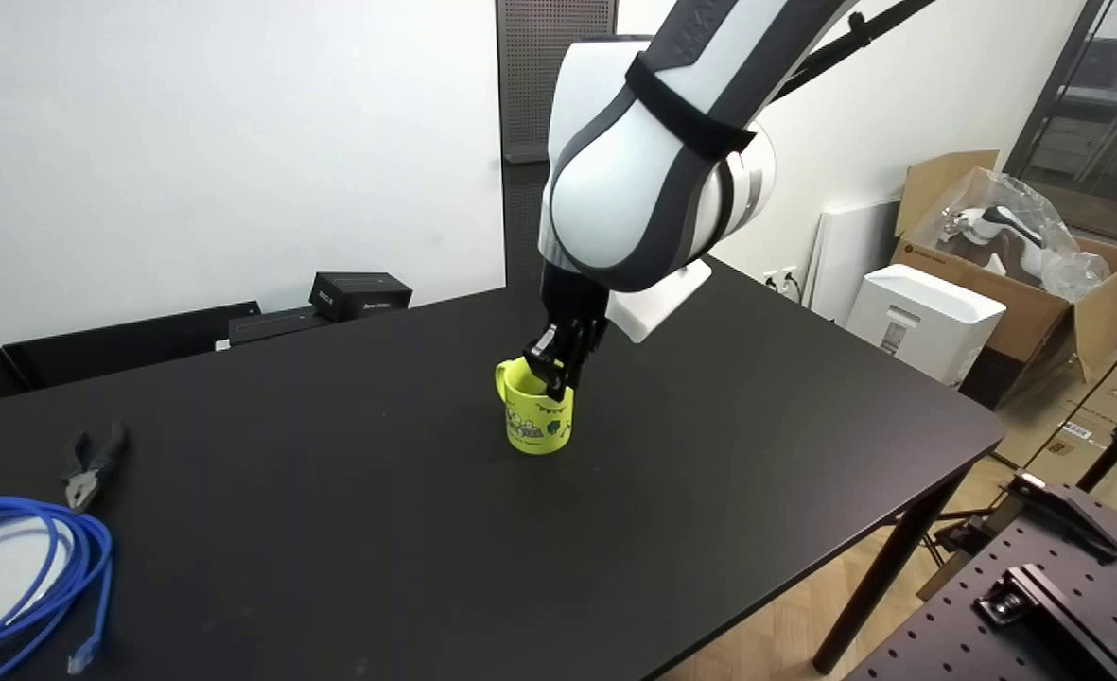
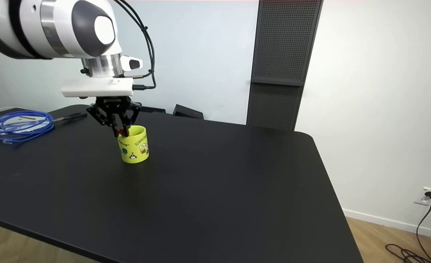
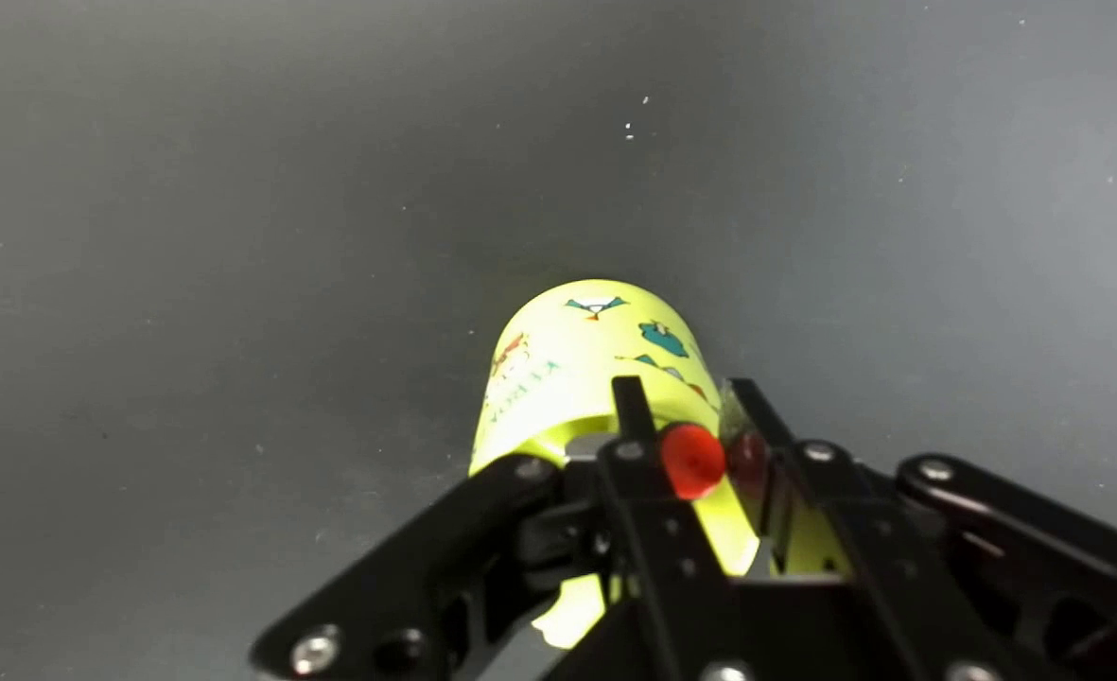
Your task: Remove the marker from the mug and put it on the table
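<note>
Grasping the marker (image 3: 692,462) by its red end, the pincer (image 3: 687,390) stands only narrowly parted.

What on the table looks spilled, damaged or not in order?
No clear spill or damage shows; the mug stands upright. Only the loosely looped blue cable near the pliers seems untidy, one end trailing on the table.

Printed lime mug (image 2: 134,148), red-ended marker (image 3: 692,461)

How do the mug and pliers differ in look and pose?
The mug is yellow-green with printed pictures; the pliers have dark handles and a metal head. The mug stands upright; the pliers lie flat. The hand is at the mug, away from the pliers. Both are on the black table.
</note>
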Available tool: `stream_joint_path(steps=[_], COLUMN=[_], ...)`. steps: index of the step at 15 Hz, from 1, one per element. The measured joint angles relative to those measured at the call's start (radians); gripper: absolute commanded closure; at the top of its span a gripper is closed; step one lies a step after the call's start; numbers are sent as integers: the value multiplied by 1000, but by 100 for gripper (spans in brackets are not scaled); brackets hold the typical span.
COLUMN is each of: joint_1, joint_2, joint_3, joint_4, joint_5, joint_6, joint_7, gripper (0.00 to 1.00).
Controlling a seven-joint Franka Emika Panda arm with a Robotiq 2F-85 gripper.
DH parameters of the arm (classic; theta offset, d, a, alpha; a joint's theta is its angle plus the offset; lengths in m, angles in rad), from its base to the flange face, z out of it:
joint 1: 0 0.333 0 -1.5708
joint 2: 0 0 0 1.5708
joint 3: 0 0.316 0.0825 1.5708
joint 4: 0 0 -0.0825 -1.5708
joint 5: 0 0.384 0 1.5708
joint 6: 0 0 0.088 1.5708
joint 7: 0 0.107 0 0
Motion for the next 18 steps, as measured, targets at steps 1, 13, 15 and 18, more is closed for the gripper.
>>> stream_joint_path(steps=[1,13,15,18], joint_1=[-1,-26,-23,-13], joint_2=[-2,-190,-249,-325], joint_3=[1,40,39,27], joint_4=[0,-25,-27,-37], joint_5=[9,250,307,332], joint_6=[0,-62,-88,-102], joint_7=[-2,-134,-171,-194], gripper=[95,94,94,94])
